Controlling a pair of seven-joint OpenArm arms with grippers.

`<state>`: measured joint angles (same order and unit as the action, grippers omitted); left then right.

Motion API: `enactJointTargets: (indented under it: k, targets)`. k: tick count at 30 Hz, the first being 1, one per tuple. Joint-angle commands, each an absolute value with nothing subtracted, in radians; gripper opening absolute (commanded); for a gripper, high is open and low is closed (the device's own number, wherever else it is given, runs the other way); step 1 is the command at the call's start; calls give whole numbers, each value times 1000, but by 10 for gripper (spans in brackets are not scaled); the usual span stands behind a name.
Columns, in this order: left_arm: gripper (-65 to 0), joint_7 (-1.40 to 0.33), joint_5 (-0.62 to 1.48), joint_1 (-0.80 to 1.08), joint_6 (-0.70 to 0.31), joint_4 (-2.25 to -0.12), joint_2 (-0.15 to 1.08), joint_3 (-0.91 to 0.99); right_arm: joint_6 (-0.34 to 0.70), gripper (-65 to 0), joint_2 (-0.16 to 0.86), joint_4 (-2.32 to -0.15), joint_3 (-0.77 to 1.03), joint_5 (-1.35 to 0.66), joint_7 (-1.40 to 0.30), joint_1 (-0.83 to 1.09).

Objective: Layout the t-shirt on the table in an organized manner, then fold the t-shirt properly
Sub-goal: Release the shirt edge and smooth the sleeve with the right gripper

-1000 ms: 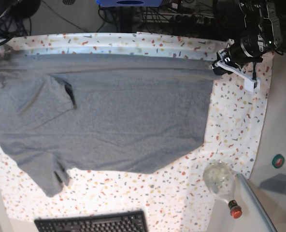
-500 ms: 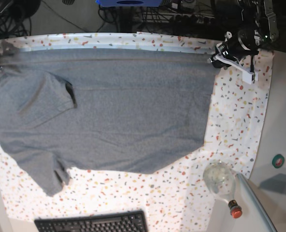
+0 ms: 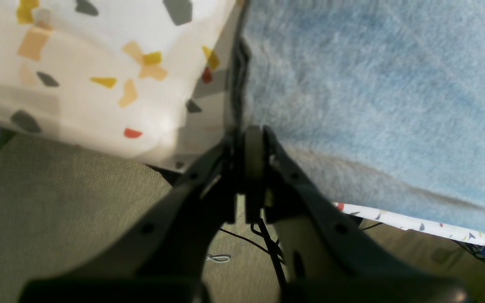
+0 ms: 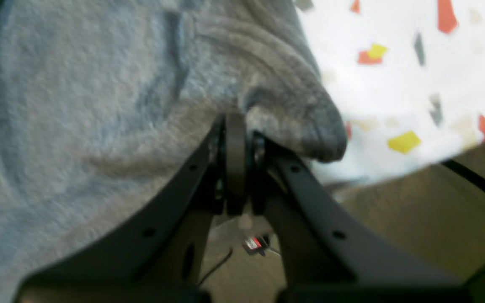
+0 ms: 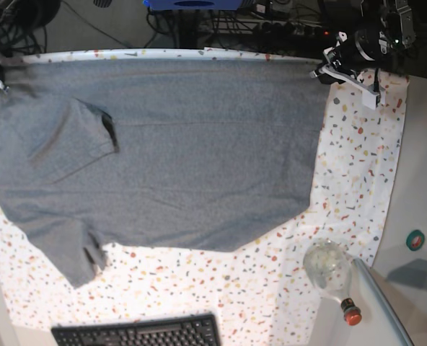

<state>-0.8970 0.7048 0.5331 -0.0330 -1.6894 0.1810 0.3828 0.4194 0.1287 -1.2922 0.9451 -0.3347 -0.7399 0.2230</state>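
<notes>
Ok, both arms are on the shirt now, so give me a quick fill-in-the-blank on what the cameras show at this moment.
1. Both grippers, the left gripper and the right gripper, are shut on the edge of the ____.
2. The t-shirt lies spread over the speckled ____.
3. At the table's near edge sits a black ____.
4. The bottle lying at the table's corner has a ____ cap.

Missing words: t-shirt; table; keyboard; red

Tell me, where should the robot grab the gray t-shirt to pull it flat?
Best at the far corners, coming in from the table's back edge. The t-shirt lies spread wide, so its corners are easiest to pinch. The left hand is shut on one far corner, the right hand on the other.
</notes>
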Motion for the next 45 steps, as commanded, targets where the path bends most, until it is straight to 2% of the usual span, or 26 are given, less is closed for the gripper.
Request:
enactJointTargets:
  k: [1,2,3,4,6,8,10,12,13,19,21,23,24,26,27,28,32,35,39,45]
  targets:
    - [-650,-881,704,542,-31,-1709,193,394,420,-650,151,-1325,952,-341,-743,225]
    - [-650,-881,704,544,-31,-1709,193,394,420,-650,151,-1339,952,-341,-762,229]
    - [-650,-881,704,544,-31,-1709,193,394,420,-581,151,-1357,952,-341,-774,232]
    - [-583,-881,704,544,-31,-1709,193,394,420,-507,150,-1376,958,-341,-783,232]
    - [-411,-881,704,542,-31,-1707,193,394,420,-405,130,-1403,1007,-341,-797,231]
    - [-253,-880,704,536,-31,-1701,193,395,420,-380,104,-1442,1063,-340,-805,226]
    - [-128,-880,704,536,-31,-1705,189,435,420,-380,94,-1486,1086,-338,-817,229]
    - [-69,-880,705,536,-31,-1710,186,484,420,-380,94,-1508,1089,-338,-825,231]
    - [-63,-880,707,535,-31,-1710,186,509,420,-380,99,-1515,1092,-338,-826,231]
    - [-64,-886,707,496,-38,-1710,193,680,418,-380,105,-1524,1093,-337,-822,223]
    - [-86,-886,705,479,-38,-1709,193,700,418,-374,107,-1517,1087,-337,-816,188]
    - [-191,-886,705,467,-38,-1709,202,696,418,-372,145,-1489,1078,-335,-789,142]
    - [-281,-888,710,455,-38,-1709,203,688,418,-372,171,-1448,1053,-335,-769,104]
    - [-502,-888,710,443,-38,-1704,202,659,418,-372,246,-1345,997,-335,-725,28]
    - [-632,-888,710,443,-38,-1702,202,647,418,-375,289,-1277,966,-335,-700,-7]
    - [-650,-888,710,441,-38,-1701,202,639,418,-377,329,-1201,932,-335,-671,-56]
    - [-650,-888,707,450,-38,-1699,202,636,418,-372,479,-823,792,-335,-504,-228]
    - [-650,-888,705,453,-38,-1698,203,645,418,-371,550,-578,690,-335,-395,-323]
    - [-650,-885,705,463,-38,-1699,206,647,418,-371,572,-421,605,-335,-292,-384]
    - [-650,-886,705,461,-38,-1698,206,647,417,-371,547,-351,590,-335,-249,-377]
